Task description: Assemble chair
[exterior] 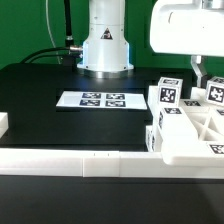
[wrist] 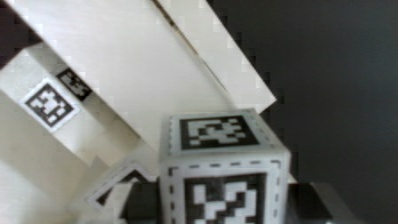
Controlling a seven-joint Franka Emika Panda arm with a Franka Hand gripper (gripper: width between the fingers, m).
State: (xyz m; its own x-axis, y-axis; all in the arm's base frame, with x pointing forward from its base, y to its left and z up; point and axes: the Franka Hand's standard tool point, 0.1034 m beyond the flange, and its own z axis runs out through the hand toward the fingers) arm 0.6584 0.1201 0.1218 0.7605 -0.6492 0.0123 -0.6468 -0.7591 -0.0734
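The black table (exterior: 40,95) is the biggest thing. The chair (exterior: 190,125) sits at the right of the exterior view, its white pieces already joined, touching the long white rail (exterior: 70,162). The marker board (exterior: 100,99) lies mid-frame. The gripper (exterior: 197,68) hangs over a chair post (wrist: 217,165). Its fingers are pinching the post. My guess: it is working on this post, and must turn it to screw it in next. No boxes or bowls here.

A black table (exterior: 40,95) stands before a green backdrop (exterior: 30,25), with black cables (exterior: 66,25) hanging behind.
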